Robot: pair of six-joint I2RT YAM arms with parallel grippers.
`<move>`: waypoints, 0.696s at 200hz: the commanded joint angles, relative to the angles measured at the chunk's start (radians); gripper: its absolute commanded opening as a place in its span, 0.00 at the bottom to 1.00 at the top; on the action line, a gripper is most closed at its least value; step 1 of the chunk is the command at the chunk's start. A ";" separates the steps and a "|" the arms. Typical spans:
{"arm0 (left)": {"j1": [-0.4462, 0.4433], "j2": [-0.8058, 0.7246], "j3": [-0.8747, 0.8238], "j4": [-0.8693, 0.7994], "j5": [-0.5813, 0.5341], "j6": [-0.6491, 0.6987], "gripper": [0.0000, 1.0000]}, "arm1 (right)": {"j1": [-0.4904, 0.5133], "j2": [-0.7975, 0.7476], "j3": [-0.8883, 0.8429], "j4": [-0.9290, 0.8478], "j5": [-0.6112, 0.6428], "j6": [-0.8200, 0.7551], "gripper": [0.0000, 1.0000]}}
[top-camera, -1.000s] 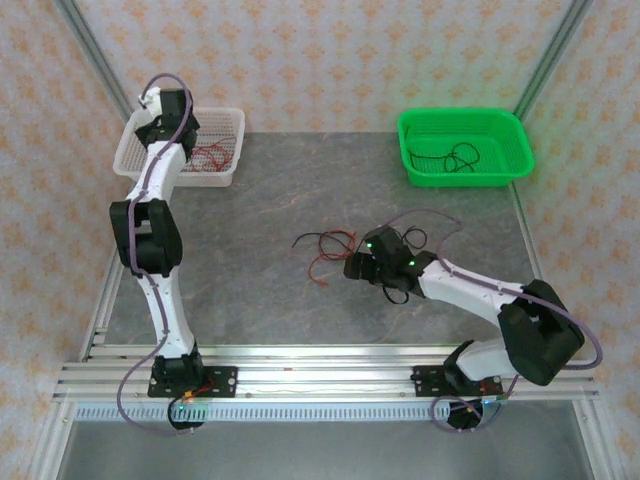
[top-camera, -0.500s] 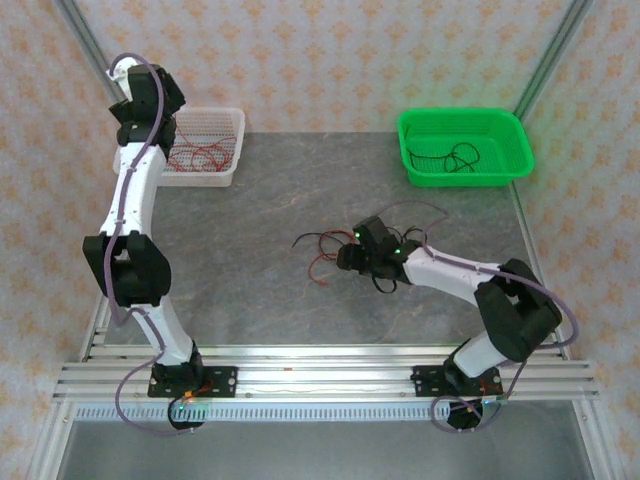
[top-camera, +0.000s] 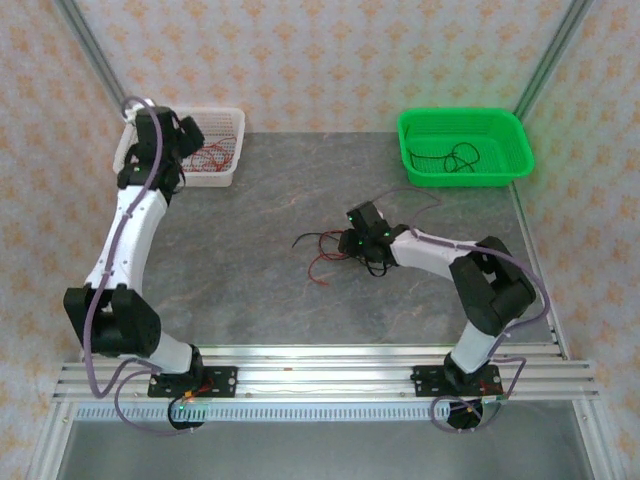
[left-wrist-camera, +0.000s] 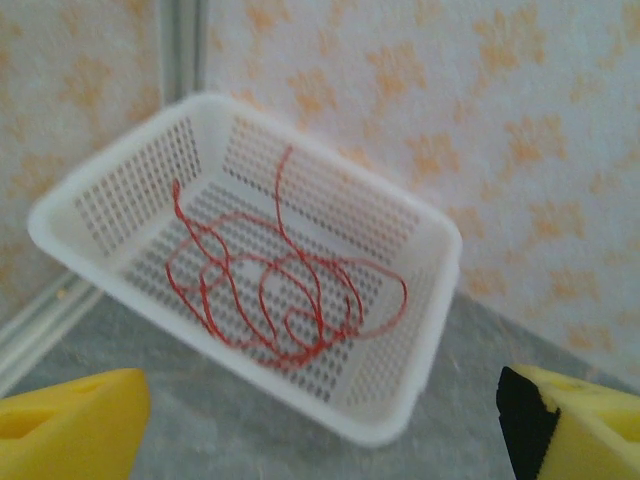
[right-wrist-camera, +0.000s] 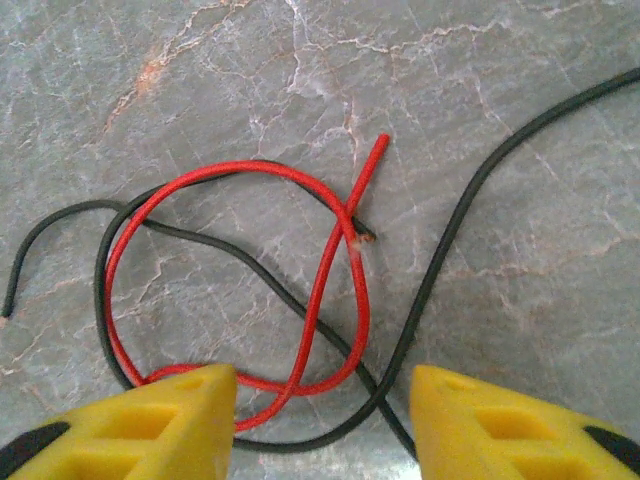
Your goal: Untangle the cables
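Note:
The cables (top-camera: 322, 250) lie as a loose snarl of thin red and black wires at mid-table. My right gripper (top-camera: 347, 246) hovers at the snarl's right side, half open and closing. In the right wrist view its yellow fingers (right-wrist-camera: 150, 425) straddle a red loop (right-wrist-camera: 245, 167) crossed by black wires (right-wrist-camera: 447, 240), with nothing pinched. My left gripper (top-camera: 188, 138) hangs over the left end of the white basket (top-camera: 240, 140), open and empty. In the left wrist view, curly red wires (left-wrist-camera: 290, 300) rest in that basket (left-wrist-camera: 440, 300), beyond the left gripper (left-wrist-camera: 320, 425).
A green basket (top-camera: 520, 135) at the back right holds black wires (top-camera: 455, 158). Red wires (top-camera: 212, 155) show in the white basket. Patterned walls and metal frame posts close the back and sides. An aluminium rail runs along the near edge.
The left arm has risen and swung right from above the white basket's far-left corner to its left end. The right gripper has crept up and left, closer onto the snarl.

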 commanded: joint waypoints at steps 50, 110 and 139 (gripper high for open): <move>-0.100 -0.095 -0.184 0.041 0.030 -0.044 0.88 | -0.018 0.053 0.049 0.014 0.064 -0.019 0.33; -0.111 -0.130 -0.224 0.044 0.024 -0.050 0.88 | -0.029 0.095 0.075 0.031 0.058 -0.031 0.26; -0.111 -0.136 -0.227 0.037 0.019 -0.050 0.88 | -0.034 0.119 0.091 0.033 0.052 -0.038 0.23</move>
